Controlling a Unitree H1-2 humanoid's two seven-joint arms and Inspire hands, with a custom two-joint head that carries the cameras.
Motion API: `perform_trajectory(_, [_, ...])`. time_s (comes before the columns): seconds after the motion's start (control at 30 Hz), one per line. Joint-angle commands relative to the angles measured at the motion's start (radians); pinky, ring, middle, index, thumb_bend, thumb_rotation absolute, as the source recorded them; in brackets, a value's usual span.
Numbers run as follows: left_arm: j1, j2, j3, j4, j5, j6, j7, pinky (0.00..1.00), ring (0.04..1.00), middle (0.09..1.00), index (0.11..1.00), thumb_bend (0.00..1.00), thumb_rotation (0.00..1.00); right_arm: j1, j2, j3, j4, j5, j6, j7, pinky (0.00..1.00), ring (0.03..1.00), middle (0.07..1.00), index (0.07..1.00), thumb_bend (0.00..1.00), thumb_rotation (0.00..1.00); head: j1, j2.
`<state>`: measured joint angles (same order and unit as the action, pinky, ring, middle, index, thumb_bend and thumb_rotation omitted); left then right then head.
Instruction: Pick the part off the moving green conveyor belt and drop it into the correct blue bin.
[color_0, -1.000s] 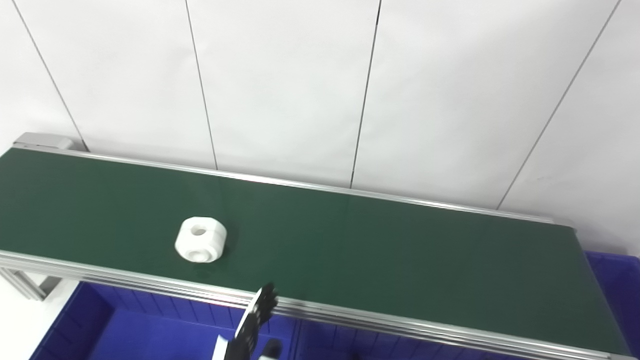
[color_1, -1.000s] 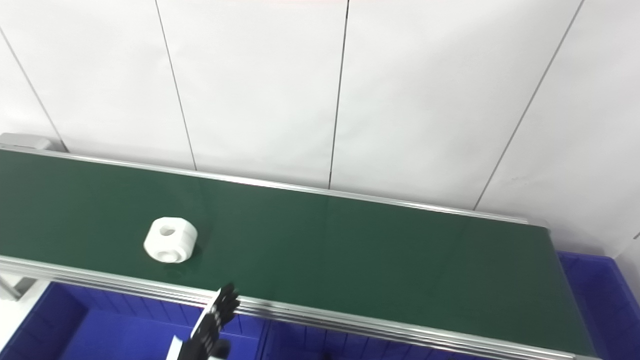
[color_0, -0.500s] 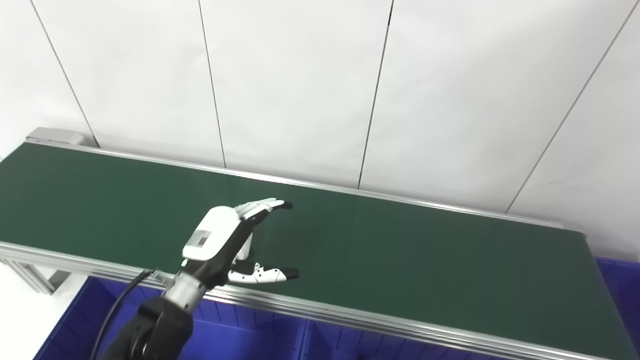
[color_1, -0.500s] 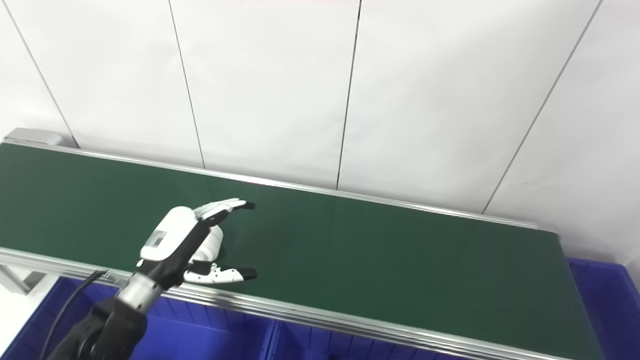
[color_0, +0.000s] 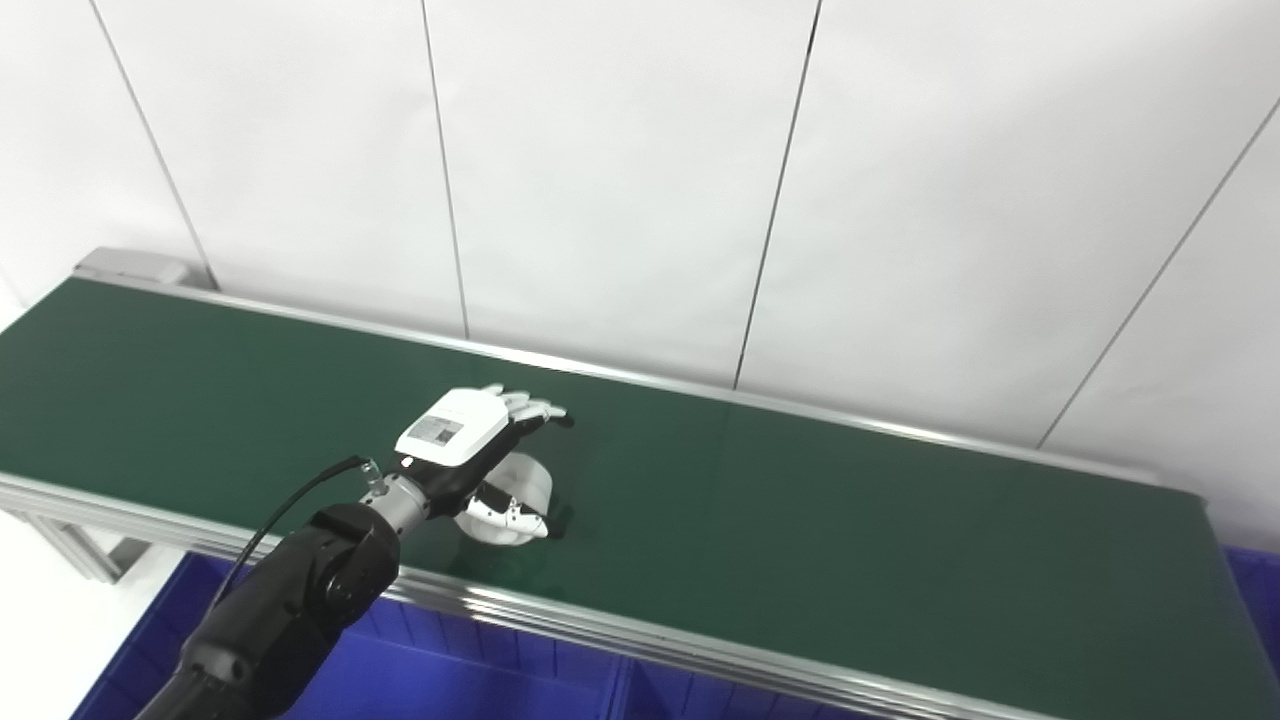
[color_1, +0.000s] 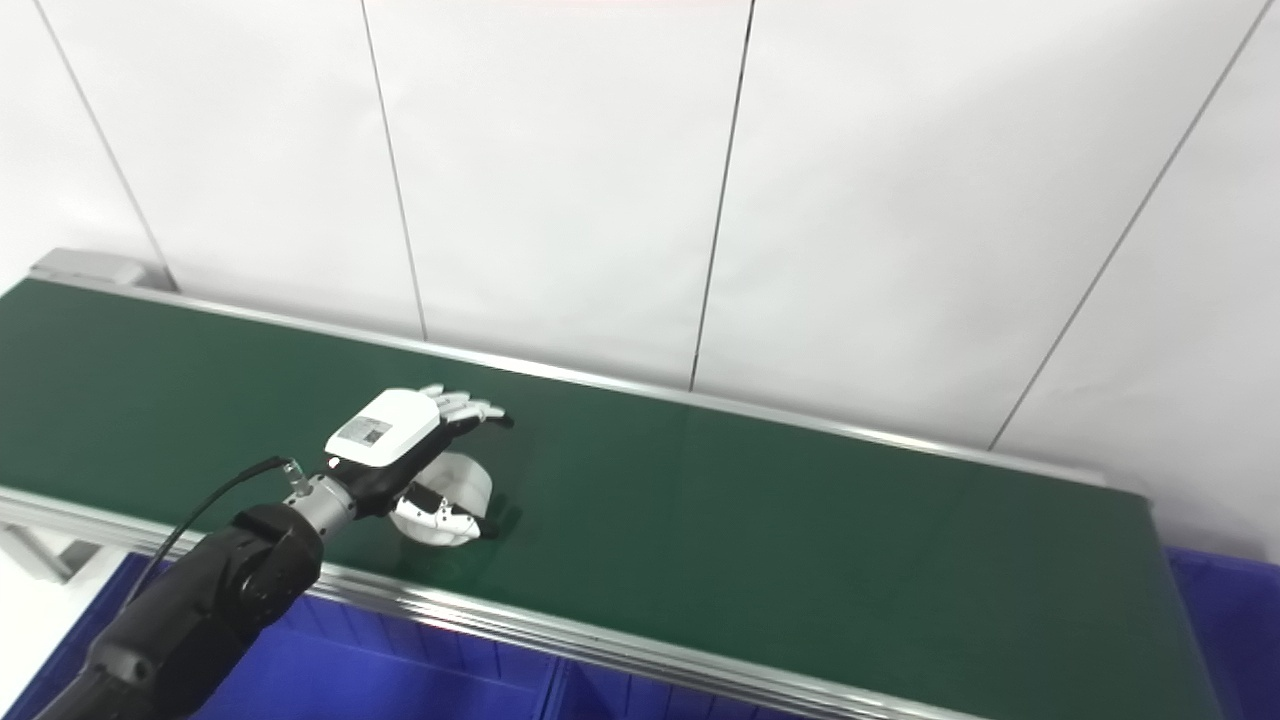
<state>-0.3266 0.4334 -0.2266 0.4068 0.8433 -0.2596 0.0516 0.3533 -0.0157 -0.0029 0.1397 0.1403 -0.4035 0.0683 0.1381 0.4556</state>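
Note:
A white round part (color_0: 527, 481) lies on the green conveyor belt (color_0: 850, 530), near the belt's front edge and left of its middle. My left hand (color_0: 468, 447) reaches over the belt from the lower left and hovers right over the part. Its fingers (color_0: 535, 410) stretch out flat above the part's top and its thumb (color_0: 510, 516) lies along the part's near side. The fingers are apart and not closed on the part. The hand hides most of the part; it also shows in the right eye view (color_1: 466, 480). My right hand is out of view.
Blue bins (color_0: 470, 675) stand below the belt's front rail (color_0: 700, 650), with another blue bin (color_1: 1225, 625) at the belt's right end. White wall panels run behind the belt.
My left hand rose from below the front rail, reached over the belt and lowered around the part. The part travelled right along the belt. The camera also shifted slightly.

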Motion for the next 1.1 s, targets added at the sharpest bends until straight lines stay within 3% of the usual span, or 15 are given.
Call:
perform_trajectory(0.0, [-0.059, 0.033, -0.015, 0.02, 0.006, -0.026, 0.036, 0.92, 0.867, 0.839, 0.803, 0.86, 0.52, 0.002, 0.008, -0.003, -0.03, -0.003, -0.042, 0.003, 1.0, 0.914, 0.953, 0.927, 0.54, 0.98, 0.0, 0.001])
perform_trajectory(0.23, [-0.112, 0.04, -0.111, 0.125, 0.058, -0.026, 0.057, 0.86, 0.837, 0.811, 0.778, 0.87, 0.47, 0.004, 0.02, -0.003, -0.035, -0.018, -0.048, 0.0, 1.0, 0.897, 0.938, 0.917, 0.53, 0.98, -0.008, 0.006])
perform_trajectory(0.33, [-0.125, 0.025, -0.137, 0.156, 0.053, -0.025, 0.079, 0.81, 0.789, 0.764, 0.741, 0.82, 0.42, 0.009, 0.024, -0.002, -0.046, -0.027, -0.042, -0.004, 0.99, 0.891, 0.936, 0.914, 0.54, 0.98, -0.015, 0.01])
perform_trajectory(0.5, [-0.14, 0.009, -0.157, 0.172, -0.009, -0.026, 0.009, 0.76, 0.719, 0.702, 0.703, 0.8, 0.44, 0.016, 0.03, 0.0, -0.059, -0.022, -0.04, -0.004, 0.99, 0.887, 0.937, 0.91, 0.54, 0.96, -0.02, 0.015])
perform_trajectory(0.53, [-0.143, 0.008, -0.163, 0.172, -0.014, -0.03, 0.0, 0.7, 0.673, 0.666, 0.669, 0.8, 0.41, 0.017, 0.031, -0.001, -0.06, -0.024, -0.043, -0.006, 0.97, 0.879, 0.931, 0.906, 0.54, 0.96, -0.021, 0.016])
perform_trajectory(0.67, [-0.141, 0.012, -0.188, 0.126, -0.015, -0.015, -0.04, 0.6, 0.568, 0.583, 0.605, 0.77, 0.34, 0.019, 0.036, -0.003, -0.061, -0.032, -0.045, -0.012, 0.95, 0.866, 0.921, 0.9, 0.54, 0.94, -0.023, 0.019])
perform_trajectory(0.8, [-0.144, 0.032, -0.231, 0.077, 0.056, 0.004, -0.045, 0.54, 0.495, 0.526, 0.555, 0.74, 0.29, 0.022, 0.034, -0.002, -0.066, -0.035, -0.042, -0.012, 0.94, 0.863, 0.919, 0.891, 0.55, 0.94, -0.022, 0.025])
perform_trajectory(0.87, [-0.147, 0.044, -0.252, 0.047, 0.086, 0.029, -0.075, 0.53, 0.47, 0.509, 0.529, 0.73, 0.27, 0.023, 0.031, 0.001, -0.071, -0.03, -0.037, -0.008, 0.95, 0.869, 0.924, 0.894, 0.55, 0.94, -0.021, 0.026])
perform_trajectory(0.9, [-0.15, 0.054, -0.268, 0.015, 0.119, 0.053, -0.107, 0.52, 0.464, 0.505, 0.518, 0.68, 0.23, 0.025, 0.031, 0.001, -0.075, -0.029, -0.032, -0.008, 0.95, 0.869, 0.925, 0.895, 0.55, 0.93, -0.02, 0.027])
perform_trajectory(0.93, [-0.151, 0.061, -0.278, -0.008, 0.141, 0.07, -0.13, 0.5, 0.455, 0.501, 0.498, 0.57, 0.13, 0.026, 0.031, 0.001, -0.077, -0.028, -0.028, -0.008, 0.95, 0.865, 0.924, 0.896, 0.56, 0.93, -0.02, 0.027])
perform_trajectory(1.07, [-0.156, 0.082, -0.301, -0.107, 0.195, 0.125, -0.228, 0.41, 0.419, 0.471, 0.49, 0.52, 0.08, 0.03, 0.031, 0.003, -0.093, -0.029, -0.01, -0.01, 0.95, 0.864, 0.925, 0.897, 0.56, 0.93, -0.017, 0.029])
